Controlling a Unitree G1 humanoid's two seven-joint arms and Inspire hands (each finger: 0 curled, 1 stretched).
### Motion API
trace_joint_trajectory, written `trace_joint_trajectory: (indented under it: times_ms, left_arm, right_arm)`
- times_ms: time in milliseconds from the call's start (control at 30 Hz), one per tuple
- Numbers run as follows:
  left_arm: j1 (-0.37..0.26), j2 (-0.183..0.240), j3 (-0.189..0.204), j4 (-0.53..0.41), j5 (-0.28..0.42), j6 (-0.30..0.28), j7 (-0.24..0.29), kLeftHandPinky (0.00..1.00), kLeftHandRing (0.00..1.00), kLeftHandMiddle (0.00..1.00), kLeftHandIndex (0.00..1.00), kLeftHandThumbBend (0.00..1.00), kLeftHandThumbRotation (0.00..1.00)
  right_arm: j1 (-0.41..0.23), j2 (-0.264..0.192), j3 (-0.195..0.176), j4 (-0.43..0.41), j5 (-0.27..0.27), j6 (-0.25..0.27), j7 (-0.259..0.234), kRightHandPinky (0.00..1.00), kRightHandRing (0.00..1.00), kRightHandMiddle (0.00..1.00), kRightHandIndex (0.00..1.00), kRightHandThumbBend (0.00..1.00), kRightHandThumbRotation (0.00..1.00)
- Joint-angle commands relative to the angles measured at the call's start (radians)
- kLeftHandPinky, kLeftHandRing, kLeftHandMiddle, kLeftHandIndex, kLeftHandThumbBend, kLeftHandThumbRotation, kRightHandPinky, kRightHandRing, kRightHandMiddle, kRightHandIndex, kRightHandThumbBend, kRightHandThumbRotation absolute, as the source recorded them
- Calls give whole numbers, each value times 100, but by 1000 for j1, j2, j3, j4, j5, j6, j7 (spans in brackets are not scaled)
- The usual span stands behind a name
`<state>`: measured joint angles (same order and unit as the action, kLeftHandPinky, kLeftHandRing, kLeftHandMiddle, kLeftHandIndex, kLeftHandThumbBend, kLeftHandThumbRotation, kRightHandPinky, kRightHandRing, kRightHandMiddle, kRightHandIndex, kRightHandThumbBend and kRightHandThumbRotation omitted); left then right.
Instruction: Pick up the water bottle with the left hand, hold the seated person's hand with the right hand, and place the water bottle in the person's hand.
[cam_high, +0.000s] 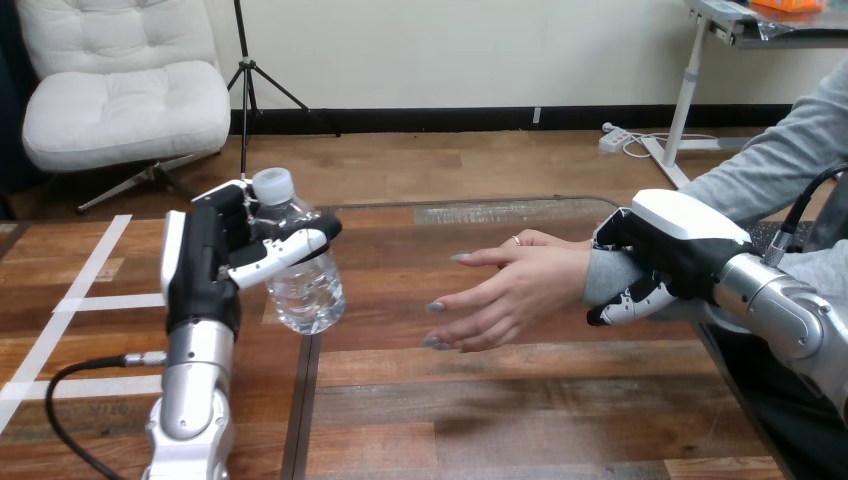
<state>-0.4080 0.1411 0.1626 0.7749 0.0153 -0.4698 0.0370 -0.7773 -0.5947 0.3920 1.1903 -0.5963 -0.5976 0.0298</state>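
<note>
Now the water bottle (305, 280) hangs slightly tilted over the surface (500, 400), clamped between the thumb and curled fingers of the left robot hand (215, 265), apart from the person's hand (510, 290). The right robot hand (665, 255) wraps the person's wrist (600, 275). That palm faces sideways, so I reckon the bottle could slip off on release.

This reads as a robotics lab or test room. A wooden worktop (520, 410) bears straight strips of white tape (110, 301) toward 9 o'clock. Two machine arms with silver forearms reach across it, the left robot hand (205, 270) at 9 o'clock, the right robot hand (680, 245) at 3 o'clock.
</note>
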Motion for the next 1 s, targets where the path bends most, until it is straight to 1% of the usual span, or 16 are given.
trace_joint_trajectory:
  times_ms: [0,100,167,333,500,700,967]
  left_arm:
    - [-155,-7,-21,21,8,-59,4,32,36,41,40,65,0]
    - [-162,-11,-25,34,10,-66,4,32,36,41,40,65,0]
    - [-168,-14,-27,43,10,-71,4,33,36,41,41,68,0]
    - [-179,-20,-30,60,7,-78,2,33,36,41,41,67,0]
    - [-197,-27,-40,95,13,-92,6,33,36,41,41,68,0]
    - [-206,-32,-52,108,27,-99,19,32,36,41,41,70,0]
    - [-215,-51,-53,116,16,-105,-3,32,36,42,40,68,0]
  right_arm:
    - [-72,0,-41,-72,38,-24,-19,25,30,35,34,64,0]
    - [-71,2,-42,-72,40,-23,-18,25,29,35,34,64,0]
    - [-71,2,-42,-73,39,-22,-19,25,29,35,34,64,0]
    - [-69,3,-41,-76,38,-23,-22,25,29,35,34,64,0]
    - [-68,1,-41,-83,37,-20,-17,25,29,35,34,64,0]
    - [-67,2,-43,-87,40,-15,-15,25,30,35,34,64,0]
    - [-65,4,-47,-89,45,-23,-18,25,29,35,34,64,0]
